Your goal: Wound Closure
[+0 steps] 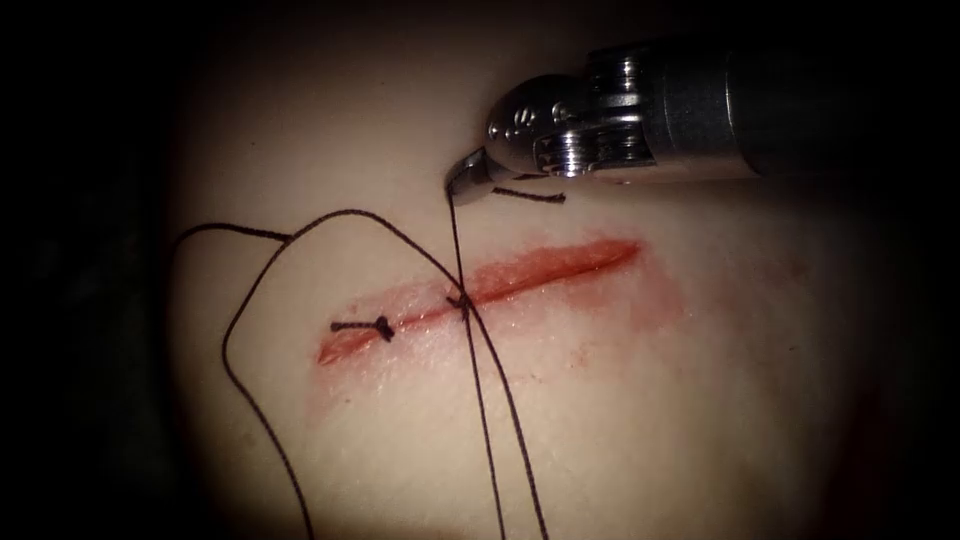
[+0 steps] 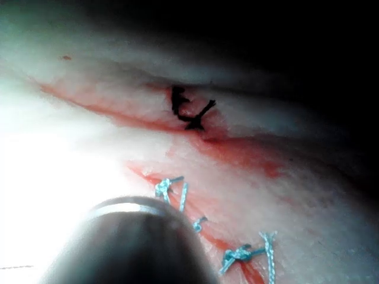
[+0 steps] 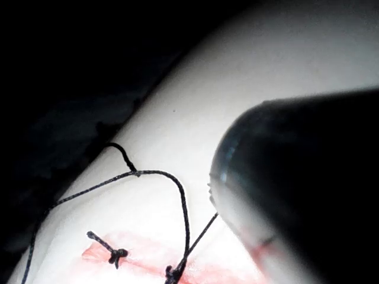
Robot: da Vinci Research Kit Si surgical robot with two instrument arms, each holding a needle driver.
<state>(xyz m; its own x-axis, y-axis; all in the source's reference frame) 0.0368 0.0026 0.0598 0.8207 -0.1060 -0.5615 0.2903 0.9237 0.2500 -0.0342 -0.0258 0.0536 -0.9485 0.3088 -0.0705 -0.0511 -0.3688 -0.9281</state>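
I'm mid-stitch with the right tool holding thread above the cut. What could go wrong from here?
1. The right tool grips the thread, which runs taut to the knot at the cut; more pull might tear the tissue edge or snap the strand.
2. The loose loop left of the cut lies near the finished knot and might snag on it.

We note the right hand point(image 1: 468, 180) as polished silver metal: a rounded, domed wrist housing with faint stamped marks on its curve, then a ribbed pulley block showing stacked grooves and a small round pin. Behind it runs a thick, smooth, dark grey shaft. The tip narrows to a short, dull steel wedge. In the left wrist view, the left arm's shaft point(image 2: 133, 245) appears dark, rounded, with a bright metal ring at its end.
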